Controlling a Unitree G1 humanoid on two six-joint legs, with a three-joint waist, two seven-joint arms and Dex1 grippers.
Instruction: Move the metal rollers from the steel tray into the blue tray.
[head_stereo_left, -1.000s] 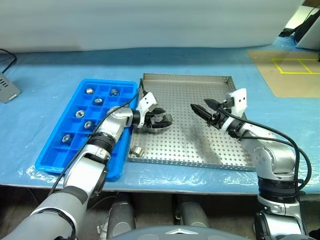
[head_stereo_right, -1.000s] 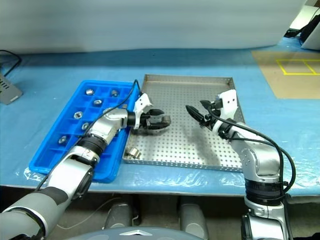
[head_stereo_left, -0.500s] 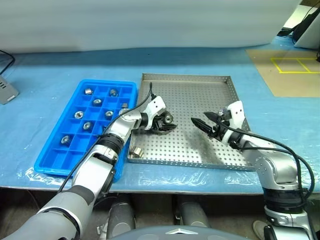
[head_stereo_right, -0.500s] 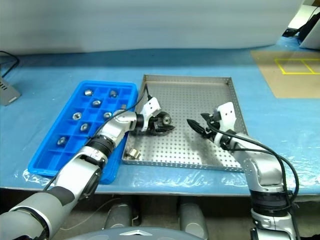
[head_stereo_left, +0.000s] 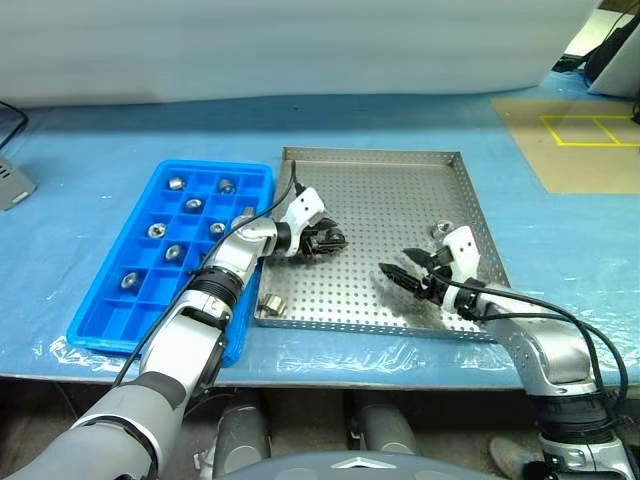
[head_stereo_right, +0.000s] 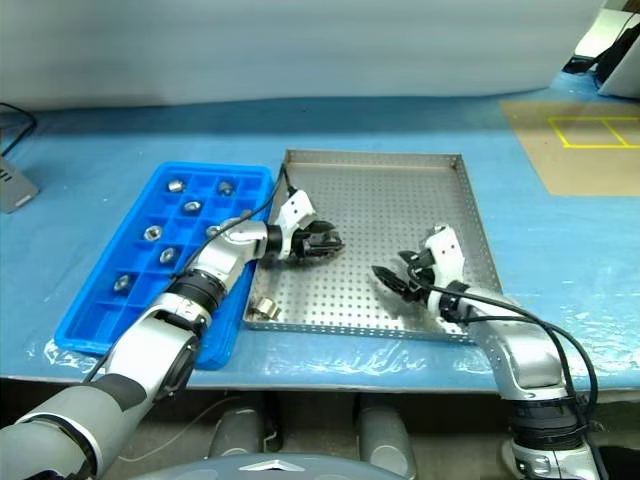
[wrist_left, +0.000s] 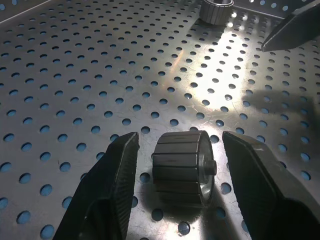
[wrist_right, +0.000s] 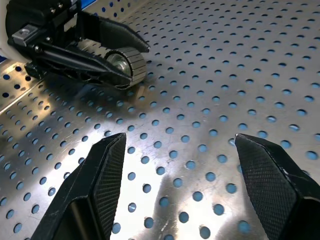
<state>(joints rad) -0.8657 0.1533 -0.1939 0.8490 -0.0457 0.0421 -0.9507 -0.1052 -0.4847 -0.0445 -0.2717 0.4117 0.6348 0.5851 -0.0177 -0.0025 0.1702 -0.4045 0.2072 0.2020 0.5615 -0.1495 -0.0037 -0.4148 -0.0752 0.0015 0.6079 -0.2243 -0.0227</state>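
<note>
While at least eight metal rollers (head_stereo_left: 176, 250) already sit in the blue tray (head_stereo_left: 100, 322), the left gripper (wrist_left: 181, 167), jaws apart, straddles another on the steel tray (head_stereo_left: 400, 200), the right gripper (head_stereo_left: 402, 272) hangs open, and two more wait near that tray's right edge and near-left corner.

My head's two eyes look down and forward over the square perforated steel tray (head_stereo_left: 400, 200); my wrist cameras skim its floor closely, facing each other.
</note>
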